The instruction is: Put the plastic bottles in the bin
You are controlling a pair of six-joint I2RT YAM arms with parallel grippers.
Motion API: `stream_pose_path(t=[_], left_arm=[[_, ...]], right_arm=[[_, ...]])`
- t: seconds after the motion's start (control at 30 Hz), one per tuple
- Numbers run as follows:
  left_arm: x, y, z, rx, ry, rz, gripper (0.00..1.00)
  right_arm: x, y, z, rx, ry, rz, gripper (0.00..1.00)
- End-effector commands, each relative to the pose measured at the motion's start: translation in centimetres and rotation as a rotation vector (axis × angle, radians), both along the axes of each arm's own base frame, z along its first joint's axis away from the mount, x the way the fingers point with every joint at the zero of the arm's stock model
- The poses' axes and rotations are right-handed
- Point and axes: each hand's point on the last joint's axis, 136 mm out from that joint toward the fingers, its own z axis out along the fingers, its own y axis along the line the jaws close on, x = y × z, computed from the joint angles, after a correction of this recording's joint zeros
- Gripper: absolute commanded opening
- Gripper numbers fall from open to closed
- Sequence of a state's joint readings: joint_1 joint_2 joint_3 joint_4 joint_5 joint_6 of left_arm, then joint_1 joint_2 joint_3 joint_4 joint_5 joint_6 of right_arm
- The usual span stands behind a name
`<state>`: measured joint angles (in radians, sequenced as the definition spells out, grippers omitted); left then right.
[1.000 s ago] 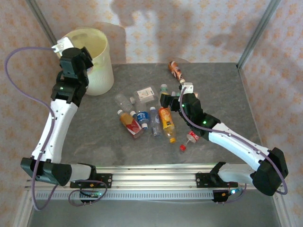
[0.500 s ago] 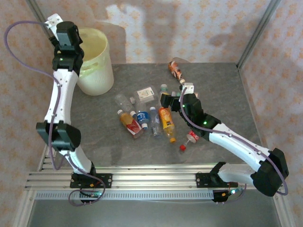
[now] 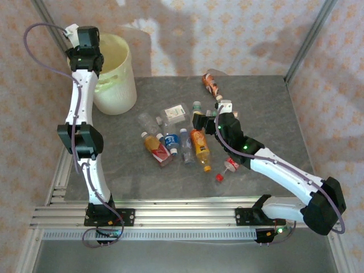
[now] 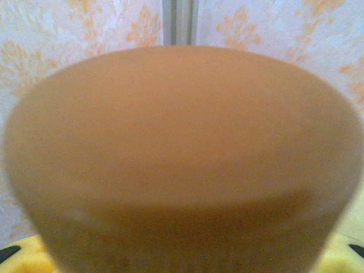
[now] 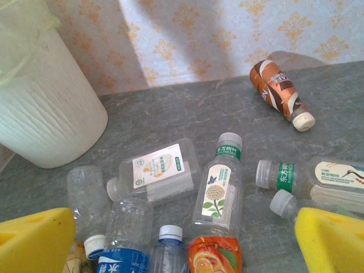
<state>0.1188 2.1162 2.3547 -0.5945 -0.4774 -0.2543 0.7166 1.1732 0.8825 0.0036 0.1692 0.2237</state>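
Several plastic bottles lie in a loose heap mid-table, among them an orange-labelled one, a square clear one and a green-capped one. A brown bottle lies apart at the back. My right gripper hangs open well above the heap, and its yellow pads hold nothing. The cream bin stands at the back left. My left gripper is raised over the bin's left rim, shut on a blurred orange-brown bottle right against its camera.
A red-and-white bottle with a red cap lies by the right forearm. Metal frame posts rise at the back corners, with patterned walls behind. Grey table lies bare on the right and along the front.
The left arm has straightened from a bent pose beside the bin to stand tall at its back-left rim. The right arm and the heap have not moved.
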Motion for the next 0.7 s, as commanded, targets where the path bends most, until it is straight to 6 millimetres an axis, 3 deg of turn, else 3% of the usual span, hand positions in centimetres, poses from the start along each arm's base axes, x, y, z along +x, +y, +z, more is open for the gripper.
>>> stream_pose_path(t=[0.0,0.2,0.3,0.67], left_arm=[[-0.9,0.8,-0.4,-0.008,0.03,0.05,0.51],[-0.8,1.5,-1.9,-0.008,0.08,0.101,0.61],[-1.5,1.8,-2.1,-0.015,0.09,0.151,0.72],[-2.5,1.6,-0.7,-0.075,0.019,0.171,0.87]], right_arm=[[0.4,-0.7,0.5,-0.024,-0.011,-0.036,0.99],[0.6,-1.1,0.4,-0.018,-0.009,-0.059,0.99],[0.6,-1.3,0.4,-0.011,-0.005,-0.074,0.99],[0.5,-1.4,0.2,-0.02,0.01,-0.075,0.99]])
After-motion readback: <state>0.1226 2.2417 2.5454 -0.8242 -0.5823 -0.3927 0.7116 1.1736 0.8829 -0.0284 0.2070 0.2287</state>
